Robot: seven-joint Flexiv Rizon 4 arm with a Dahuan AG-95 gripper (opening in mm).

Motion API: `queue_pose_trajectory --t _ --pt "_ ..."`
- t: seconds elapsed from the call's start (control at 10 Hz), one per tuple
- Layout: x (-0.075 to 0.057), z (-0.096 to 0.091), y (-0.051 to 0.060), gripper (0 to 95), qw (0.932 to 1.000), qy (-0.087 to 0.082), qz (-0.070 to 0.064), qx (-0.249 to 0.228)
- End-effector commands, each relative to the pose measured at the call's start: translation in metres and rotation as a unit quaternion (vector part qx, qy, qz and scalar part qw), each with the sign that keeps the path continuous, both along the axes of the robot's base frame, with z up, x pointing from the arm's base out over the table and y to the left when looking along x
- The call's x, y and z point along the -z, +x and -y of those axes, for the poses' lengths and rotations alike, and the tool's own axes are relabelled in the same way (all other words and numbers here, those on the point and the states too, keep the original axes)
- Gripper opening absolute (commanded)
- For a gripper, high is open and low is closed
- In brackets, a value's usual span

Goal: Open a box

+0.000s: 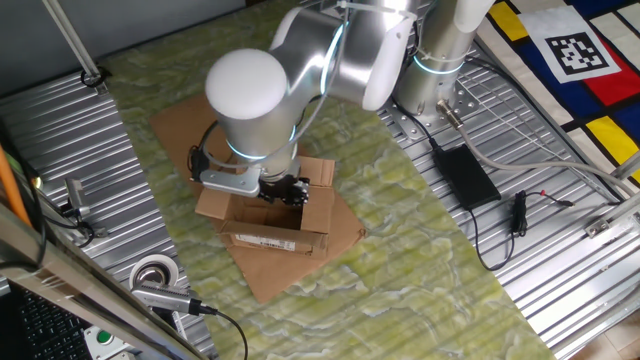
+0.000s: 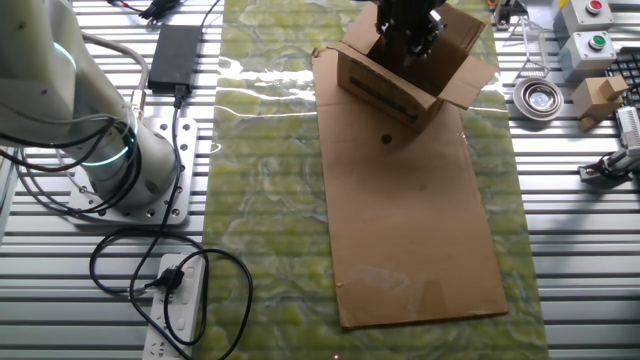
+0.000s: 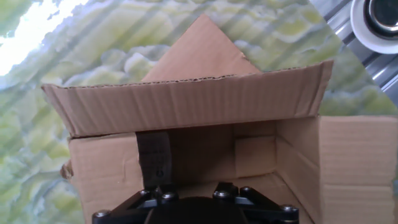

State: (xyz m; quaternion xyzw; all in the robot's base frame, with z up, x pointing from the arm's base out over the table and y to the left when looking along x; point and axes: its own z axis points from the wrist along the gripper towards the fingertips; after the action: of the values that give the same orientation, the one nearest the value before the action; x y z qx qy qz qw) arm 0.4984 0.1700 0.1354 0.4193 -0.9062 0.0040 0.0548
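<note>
Cardboard box (image 1: 268,215) sits on a flat sheet (image 2: 410,230) on the tabletop (image 1: 400,210), flaps mostly spread. The claw (image 1: 290,190) hovers inside the opening; its spread can't be told. Pushing the 12 o'clock flap (image 3: 186,102) could skid the box. All views show some of the interior; fixed views also show surroundings.

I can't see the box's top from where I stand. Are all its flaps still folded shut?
No. In the other fixed view the box has flaps splayed outward, and the hand view looks into its open inside.
</note>
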Motion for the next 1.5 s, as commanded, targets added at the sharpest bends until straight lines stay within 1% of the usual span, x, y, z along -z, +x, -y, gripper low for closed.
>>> queue_pose_trajectory --t 0.1,0.3,0.5,1.1,1.4,1.5 --pt "0.000 -0.001 -0.003 38.0 0.9999 0.007 -0.002 0.011" --pt "-0.002 -0.001 -0.005 38.0 0.9996 0.019 -0.006 0.021" --pt "-0.004 -0.003 -0.007 38.0 0.9991 0.027 -0.011 0.030" --pt "-0.007 -0.008 -0.017 38.0 0.9981 0.037 -0.020 0.045" --pt "-0.011 -0.009 -0.017 38.0 0.9971 0.046 -0.027 0.055" --pt "-0.015 -0.010 -0.018 38.0 0.9962 0.051 -0.032 0.063"
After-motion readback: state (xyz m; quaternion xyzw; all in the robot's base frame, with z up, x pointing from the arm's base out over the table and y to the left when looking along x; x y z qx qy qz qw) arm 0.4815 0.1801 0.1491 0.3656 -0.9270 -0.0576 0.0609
